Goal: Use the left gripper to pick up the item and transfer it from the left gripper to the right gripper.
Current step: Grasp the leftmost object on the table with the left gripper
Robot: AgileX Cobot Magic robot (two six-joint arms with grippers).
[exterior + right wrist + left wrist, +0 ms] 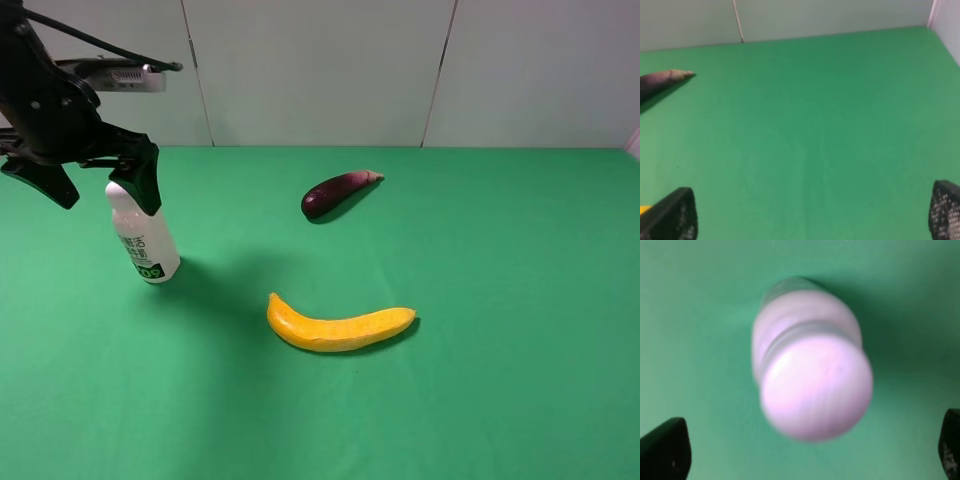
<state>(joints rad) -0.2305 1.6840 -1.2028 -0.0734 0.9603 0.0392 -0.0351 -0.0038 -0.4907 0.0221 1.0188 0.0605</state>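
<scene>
Green table point(500, 360), bottle point(143, 238), banana point(340, 327), eggplant point(337, 193) apart

White labelled bottle point(145, 245) standing upright, far left

Brightly lit from overhead, with soft shadows on the green tabletop point(500, 380) beside the yellow banana point(340, 327) and dark purple eggplant point(338, 191), but heavily blurred and pink-tinted on the small white plastic bottle point(810, 375) between the black fingers point(666, 452) of the left gripper point(807, 452).

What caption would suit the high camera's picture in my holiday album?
Left gripper, jaws open, poised over a standing white bottle on a green table; a banana and an eggplant lie apart nearby.
</scene>
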